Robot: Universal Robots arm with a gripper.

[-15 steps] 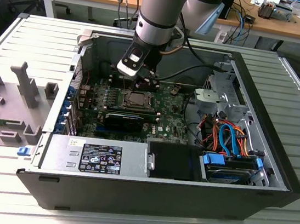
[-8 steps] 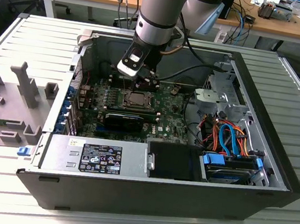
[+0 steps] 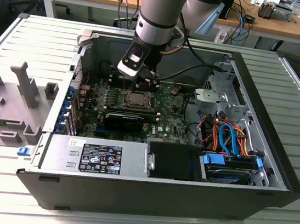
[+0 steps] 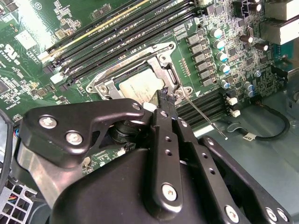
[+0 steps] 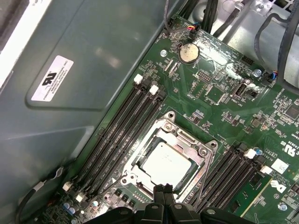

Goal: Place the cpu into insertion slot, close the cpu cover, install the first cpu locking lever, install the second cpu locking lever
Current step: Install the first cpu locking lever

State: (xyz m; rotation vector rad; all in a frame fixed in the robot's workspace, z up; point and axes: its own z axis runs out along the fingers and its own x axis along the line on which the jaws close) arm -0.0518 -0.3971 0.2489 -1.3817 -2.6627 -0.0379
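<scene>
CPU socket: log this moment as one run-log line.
cpu: seated | cpu cover: down around the chip | gripper: shut, tips at the cover's edge

Low in the exterior view, you'll see a black label point(image 3: 101, 161) on the grey power supply box point(image 3: 58, 155); its print seems too fine to read. In the first wrist view, a white sticker point(image 5: 53, 79) with a dark mark sits on the case wall point(image 5: 107, 46).

Memory slots point(image 5: 117, 135) flank the cpu cover point(image 5: 186, 135); case wall point(image 5: 93, 79) beyond.
</scene>
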